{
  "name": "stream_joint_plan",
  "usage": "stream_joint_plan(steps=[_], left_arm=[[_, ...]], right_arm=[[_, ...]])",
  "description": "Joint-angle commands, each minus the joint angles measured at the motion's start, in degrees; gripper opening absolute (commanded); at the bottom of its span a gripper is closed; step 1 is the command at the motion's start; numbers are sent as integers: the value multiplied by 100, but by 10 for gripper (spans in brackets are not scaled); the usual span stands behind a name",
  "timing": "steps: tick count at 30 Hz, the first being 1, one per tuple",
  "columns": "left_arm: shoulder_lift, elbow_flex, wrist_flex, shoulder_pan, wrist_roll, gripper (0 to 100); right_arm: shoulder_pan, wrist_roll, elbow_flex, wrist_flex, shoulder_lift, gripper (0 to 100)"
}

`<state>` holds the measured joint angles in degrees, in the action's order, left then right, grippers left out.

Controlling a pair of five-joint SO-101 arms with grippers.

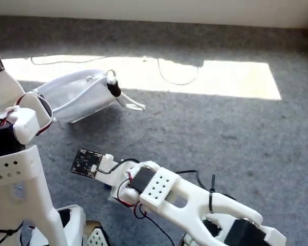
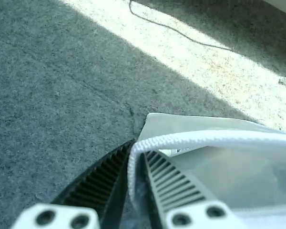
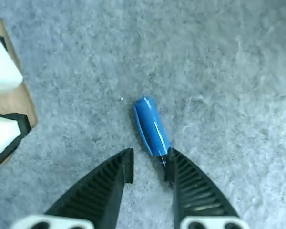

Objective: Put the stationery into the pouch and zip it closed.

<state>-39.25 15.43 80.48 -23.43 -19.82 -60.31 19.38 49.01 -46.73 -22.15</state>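
Left gripper (image 2: pixel 137 160): jaws clamped on the white rim of the pouch (image 2: pixel 229 167), arm raised over the grey mat (image 2: pixel 52 95).

Right gripper (image 3: pixel 149 164): jaws apart, angled downward. The blue stationery piece (image 3: pixel 151 126) lies just ahead of this gripper. Its long axis runs roughly along the reach line, and its near end is just beside one fingertip. This arm is judged the nearer.

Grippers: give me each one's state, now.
Left gripper: shut on the pouch.
Right gripper: open, blue tube just ahead, not gripped.
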Motion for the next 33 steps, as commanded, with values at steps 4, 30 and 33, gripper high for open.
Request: stream_joint_plan(steps=[4,30,33], left_arm=[[-92,-171,-123,-101,-70,8],[-92,-171,-123,-110,-62,9],[-92,-171,-123,-110,-62,9]], right_arm=[[-57,-35,-778,145,593,200],[-4,484,-1297,136,2123,74],[92,484,-1323,-119,2105,74]])
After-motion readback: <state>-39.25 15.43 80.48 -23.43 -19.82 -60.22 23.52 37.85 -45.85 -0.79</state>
